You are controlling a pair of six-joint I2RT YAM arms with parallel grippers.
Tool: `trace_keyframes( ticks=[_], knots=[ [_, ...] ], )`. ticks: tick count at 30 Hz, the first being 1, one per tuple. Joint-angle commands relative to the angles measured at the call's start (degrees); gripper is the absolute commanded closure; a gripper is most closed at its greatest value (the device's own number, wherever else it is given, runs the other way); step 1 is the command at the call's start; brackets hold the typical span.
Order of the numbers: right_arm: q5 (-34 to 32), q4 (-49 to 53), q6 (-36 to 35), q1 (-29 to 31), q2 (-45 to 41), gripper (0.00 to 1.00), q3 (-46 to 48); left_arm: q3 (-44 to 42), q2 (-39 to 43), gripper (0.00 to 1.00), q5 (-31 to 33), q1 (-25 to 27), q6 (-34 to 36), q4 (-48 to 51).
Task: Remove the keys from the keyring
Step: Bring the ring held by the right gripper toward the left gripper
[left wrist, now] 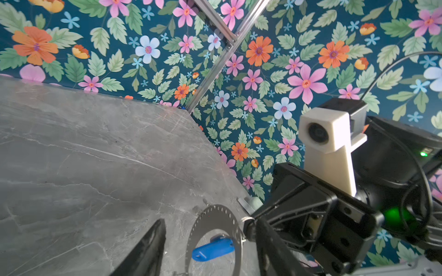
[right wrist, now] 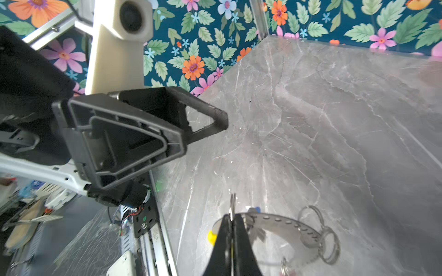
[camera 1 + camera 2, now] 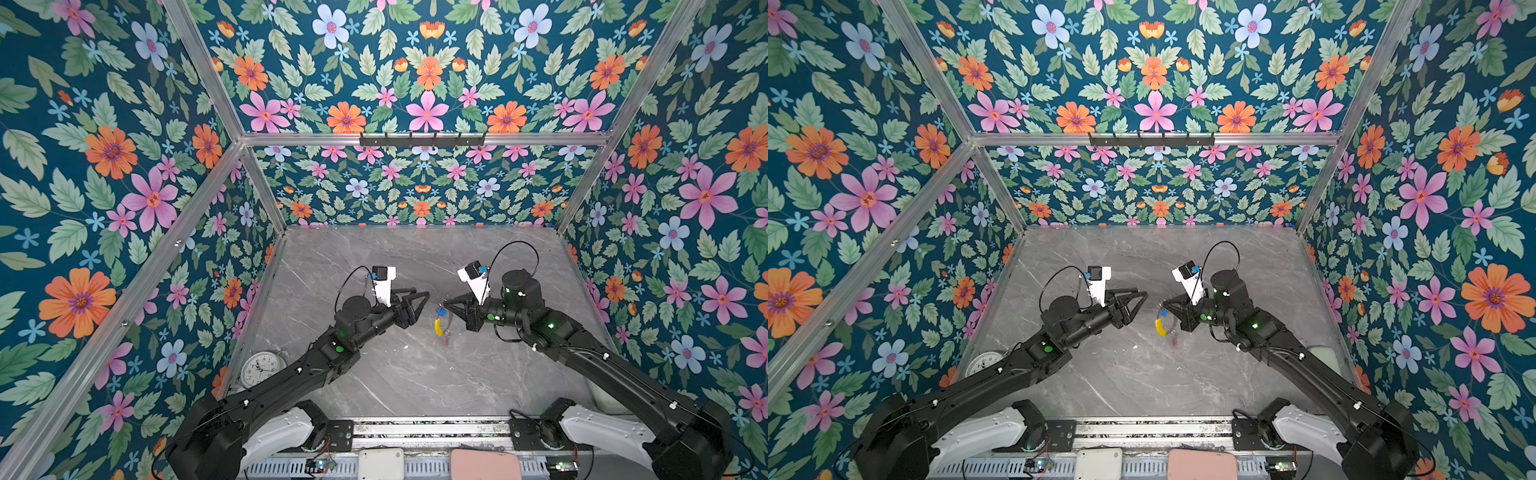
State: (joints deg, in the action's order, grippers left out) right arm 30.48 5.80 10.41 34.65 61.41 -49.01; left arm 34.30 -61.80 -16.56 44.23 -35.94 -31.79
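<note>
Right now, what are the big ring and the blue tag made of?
The keyring looks like thin grey metal: flat, dull sheen, small holes punched along its rim. The blue tag looks like smooth plastic: solid colour, rounded edges, soft shine.
</note>
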Motion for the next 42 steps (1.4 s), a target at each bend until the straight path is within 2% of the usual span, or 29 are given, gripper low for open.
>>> trace_keyframes(
  ticks=[1, 3, 6, 14, 16, 20, 27, 30, 33, 37, 42],
  knots=[
    [6.41, -1.71, -1.01, 0.06, -0.63, 1.00, 0.09, 1.52, -1.78, 0.50, -10.82, -0.12, 5.37, -5.54],
    [7.63, -1.99, -1.17, 0.05, -1.45, 1.00, 0.62, 1.36, -3.09, 0.58, -16.19, -0.11, 5.86, -9.30],
    [9.53, -1.51, -1.96, 0.06, -2.67, 1.00, 1.02, 1.63, -3.94, 0.66, -19.32, -0.15, 7.29, -10.05],
    [13.18, -1.29, -1.96, -0.11, -3.93, 1.00, 1.25, 0.79, -2.34, 0.78, -26.97, -0.31, 9.84, -11.73],
    [13.26, -1.28, -1.82, -0.20, -4.18, 1.00, 1.36, 0.12, -0.95, 0.78, -27.64, -0.56, 10.02, -11.70],
    [14.29, -2.00, -1.04, -0.39, -4.51, 1.00, 1.64, -1.72, 1.49, 0.72, -29.77, -1.93, 9.34, -11.77],
    [17.67, -3.86, 0.22, -0.42, -4.71, 1.00, 1.99, -2.30, 0.34, 0.80, -35.41, -2.66, 7.26, -14.18],
    [18.30, -4.00, 0.35, -0.46, -5.05, 1.00, 1.98, -2.55, 0.43, 0.79, -35.70, -2.92, 6.66, -14.65],
    [18.56, -4.00, 0.34, -0.46, -4.99, 1.00, 1.91, -3.00, 0.05, 0.75, -36.46, -3.28, 5.01, -16.75],
    [18.83, -4.24, 0.57, -0.46, -4.72, 1.00, 1.71, -3.37, -1.59, 0.77, -38.31, -3.62, 1.85, -21.08],
    [19.26, -4.88, 0.91, -0.46, -4.58, 1.00, 1.43, -3.67, -3.61, 0.75, -40.23, -4.25, -1.94, -26.39]
  ],
)
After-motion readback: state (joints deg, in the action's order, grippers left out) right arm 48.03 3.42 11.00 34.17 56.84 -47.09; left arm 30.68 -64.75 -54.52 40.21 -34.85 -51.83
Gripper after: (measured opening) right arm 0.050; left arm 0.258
